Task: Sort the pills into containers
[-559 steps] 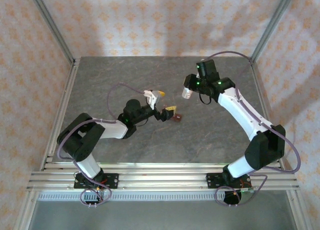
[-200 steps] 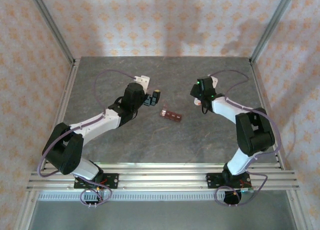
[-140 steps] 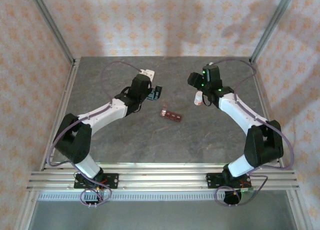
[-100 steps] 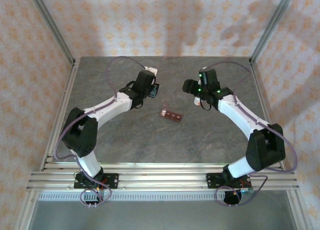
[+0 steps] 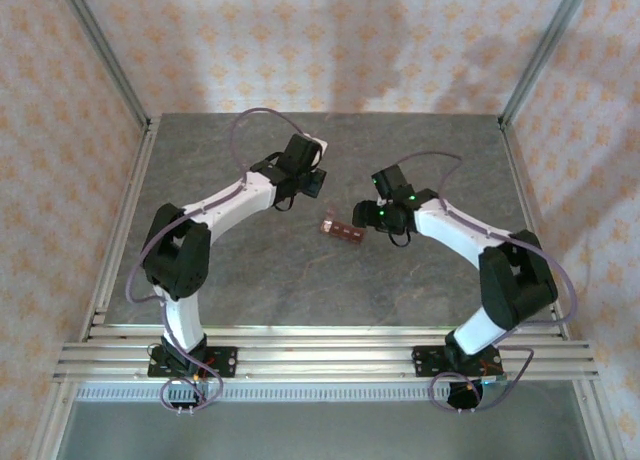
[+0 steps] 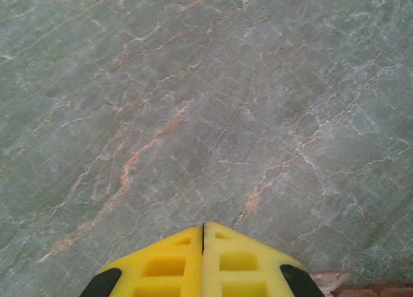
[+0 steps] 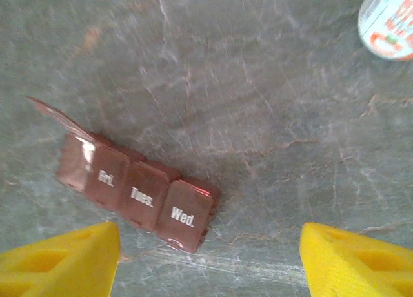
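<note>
Containers (image 7: 139, 197) are seen as one dark reddish-brown strip of joined square compartments, lying flat on the bench (image 5: 250, 270) near its middle, between the two arms. Day labels are read on three shut lids (Fri., Tues., Wed.). At the far end of the strip a thin lid flap (image 7: 51, 113) appears to be raised; what is inside that compartment cannot be told.

The right pincer (image 7: 210, 245) is held open just above and beside the strip, fingers spread wide, nothing gripped. The left pincer (image 6: 203, 227) is closed with its yellow fingers (image 6: 168, 265) pressed together, nothing between them, over bare bench, apart from the strip. A white bottle (image 7: 389, 22) is noted well apart from the strip.

Handling, as judged: the strip is taken to be light, stiff plastic with a glossy skin, so it is likely to be slippery and easily pushed across the smooth stone. The hinged lids are judged thin and breakable. A hold is best taken across the short width, at the middle compartments, on the side walls. The raised flap is better left alone as a grip point. Light pressure is advised, since a hard squeeze could pop the strip out or flip it
</note>
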`<state>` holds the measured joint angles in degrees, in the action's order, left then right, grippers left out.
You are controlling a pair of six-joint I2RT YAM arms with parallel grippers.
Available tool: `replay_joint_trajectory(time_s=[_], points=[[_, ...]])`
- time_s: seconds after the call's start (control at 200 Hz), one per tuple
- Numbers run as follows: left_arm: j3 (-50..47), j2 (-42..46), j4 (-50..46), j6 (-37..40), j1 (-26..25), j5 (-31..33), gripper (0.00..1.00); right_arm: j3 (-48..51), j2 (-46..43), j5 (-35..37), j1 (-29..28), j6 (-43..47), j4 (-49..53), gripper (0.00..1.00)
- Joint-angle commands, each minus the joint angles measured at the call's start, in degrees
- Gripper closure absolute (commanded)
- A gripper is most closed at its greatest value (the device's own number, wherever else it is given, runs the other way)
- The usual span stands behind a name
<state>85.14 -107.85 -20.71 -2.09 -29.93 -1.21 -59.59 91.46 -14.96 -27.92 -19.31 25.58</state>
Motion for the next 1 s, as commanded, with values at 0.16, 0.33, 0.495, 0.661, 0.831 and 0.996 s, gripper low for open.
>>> replay_joint_trajectory(time_s=[0.16, 0.33, 0.495, 0.661, 0.831, 0.996], points=[[5.8, -5.2, -9.0, -1.0, 0.2, -8.3, 1.0, -2.2, 5.8, 2.6, -1.0, 0.8, 0.7, 0.28], [7.0, -6.8, -8.8, -2.4, 0.2, -10.6, 1.0, -2.0, 6.6, 1.8, -1.0, 0.0, -0.4, 0.28], [8.2, -8.2, -9.0, -3.3, 0.2, -12.1, 1.0, -2.3, 7.2, 1.1, -1.2, -0.3, -0.7, 0.28], [8.5, -9.1, -9.0, -3.9, 0.2, -13.2, 1.0, -2.6, 8.0, 0.8, -1.4, -0.3, -1.1, 0.28], [8.6, -9.6, -8.9, -4.3, 0.2, -14.0, 1.0, -2.6, 8.8, 0.8, -1.4, -0.5, -1.1, 0.29], [9.4, -10.7, -9.2, -4.8, 0.2, -15.2, 1.0, -2.5, 9.0, 0.7, -1.5, -0.7, -1.1, 0.29]])
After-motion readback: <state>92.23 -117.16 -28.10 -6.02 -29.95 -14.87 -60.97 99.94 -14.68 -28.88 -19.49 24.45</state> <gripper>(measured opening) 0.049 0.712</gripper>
